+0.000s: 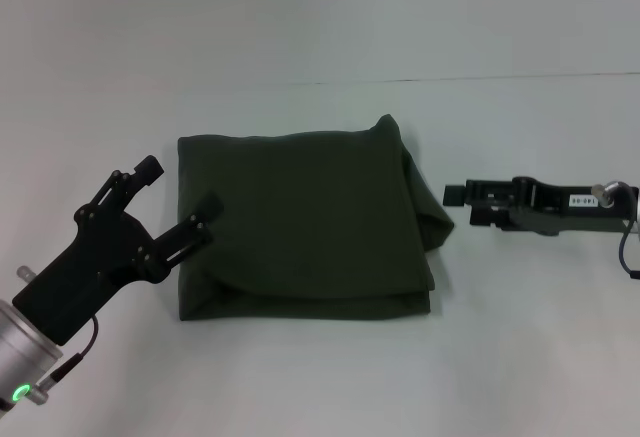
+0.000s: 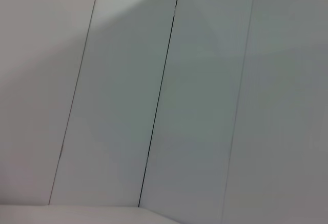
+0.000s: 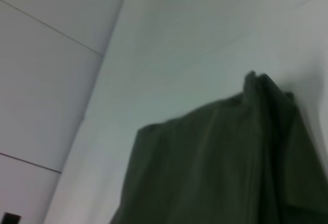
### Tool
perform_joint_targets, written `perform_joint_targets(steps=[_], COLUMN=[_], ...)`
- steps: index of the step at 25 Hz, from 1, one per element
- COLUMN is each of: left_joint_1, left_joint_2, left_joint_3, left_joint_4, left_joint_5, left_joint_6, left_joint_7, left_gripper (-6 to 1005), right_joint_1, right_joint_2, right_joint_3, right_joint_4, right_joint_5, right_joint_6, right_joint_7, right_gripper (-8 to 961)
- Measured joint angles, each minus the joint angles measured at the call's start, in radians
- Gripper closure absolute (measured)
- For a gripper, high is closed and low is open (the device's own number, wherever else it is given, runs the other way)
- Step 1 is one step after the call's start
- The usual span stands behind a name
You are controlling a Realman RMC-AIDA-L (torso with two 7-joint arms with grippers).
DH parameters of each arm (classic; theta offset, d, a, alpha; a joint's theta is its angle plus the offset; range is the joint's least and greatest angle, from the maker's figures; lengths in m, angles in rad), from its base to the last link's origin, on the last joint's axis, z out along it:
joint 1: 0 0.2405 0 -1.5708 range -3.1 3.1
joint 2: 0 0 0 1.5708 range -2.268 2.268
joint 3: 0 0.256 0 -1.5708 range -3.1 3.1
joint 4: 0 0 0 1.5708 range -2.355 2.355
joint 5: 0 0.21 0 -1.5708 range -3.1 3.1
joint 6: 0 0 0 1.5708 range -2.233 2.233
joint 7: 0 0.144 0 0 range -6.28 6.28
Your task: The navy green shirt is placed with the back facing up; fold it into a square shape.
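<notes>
Head view: the dark olive-green soft fabric shirt (image 1: pixel 300 222) lies mid-frame on the pale white worktop (image 1: pixel 320 27), already a rough square, layered hem along the lower edge, a loose flap bulging at its right side. Black left gripper (image 1: pixel 180 197) at lower left, fingers spread and empty, one tip over the shirt's left edge; black right gripper (image 1: pixel 455 195) at right, just beside the flap, open and empty. Risk, as I judge it: a fingertip snagging cloth while pulling away would drag the fold open. Left wrist view: only bare panelled surface, no shirt. Right wrist view: shirt fills lower right, a peaked corner standing up, something the head view flattens.
</notes>
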Motion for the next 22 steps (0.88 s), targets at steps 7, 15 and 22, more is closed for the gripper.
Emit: perform_joint_targets(steps=[7, 15, 22], left_joint_1=[0.0, -0.001, 0.0], left_joint_2=[-0.001, -0.003, -0.004], left_joint_3=[0.0, 0.0, 0.0], left_joint_4=[0.0, -0.003, -0.006], left_joint_5=[0.0, 0.0, 0.0], left_joint_6=[0.0, 0.0, 0.0], left_joint_7=[0.001, 0.001, 0.001], left_gripper=[51, 50, 50], right_joint_1=[0.016, 0.062, 0.098], right_joint_2=[0.011, 0.035, 0.069], right_joint_3=[0.006, 0.0, -0.001], right_joint_4=[0.009, 0.066, 0.089], right_joint_5=[-0.091, -0.137, -0.176], right_joint_6=[0.008, 0.051, 0.11], right_joint_7=[0.047, 0.056, 0.055], right_gripper=[148, 154, 155])
